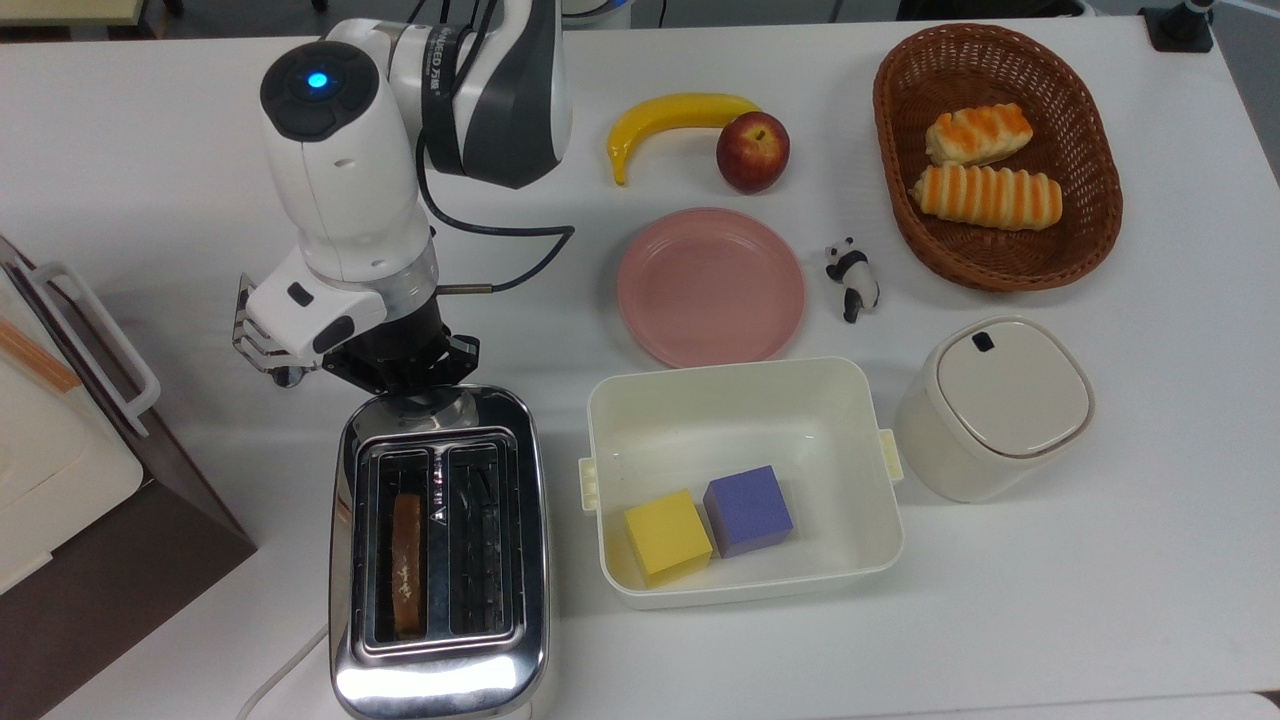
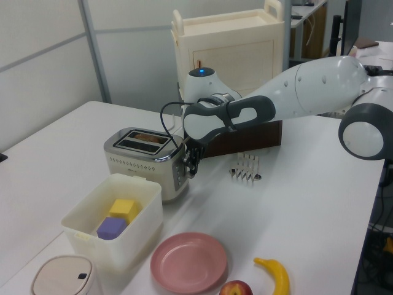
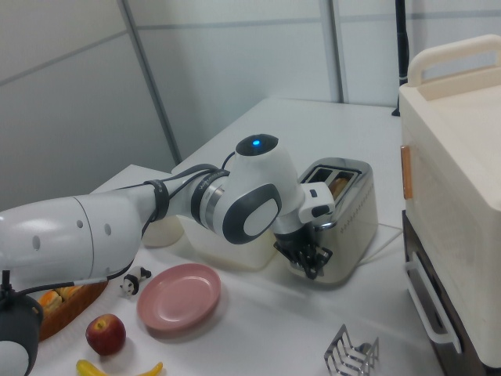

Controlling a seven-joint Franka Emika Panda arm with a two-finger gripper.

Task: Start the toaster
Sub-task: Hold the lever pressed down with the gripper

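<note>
White tabletop [image 1: 1100, 560]: chrome toaster [image 1: 440, 560], rigid, slick, probably heavy; press its end lever only. Gripper [image 2: 191, 167] sat at that end, finger spread indiscernible.

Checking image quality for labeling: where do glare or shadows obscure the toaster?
Top view: bright glare on the toaster's near chrome end; the arm's reflection darkens its far end under the gripper. Left view: even light, soft shadows. Right view: the arm hides part of its side.
</note>
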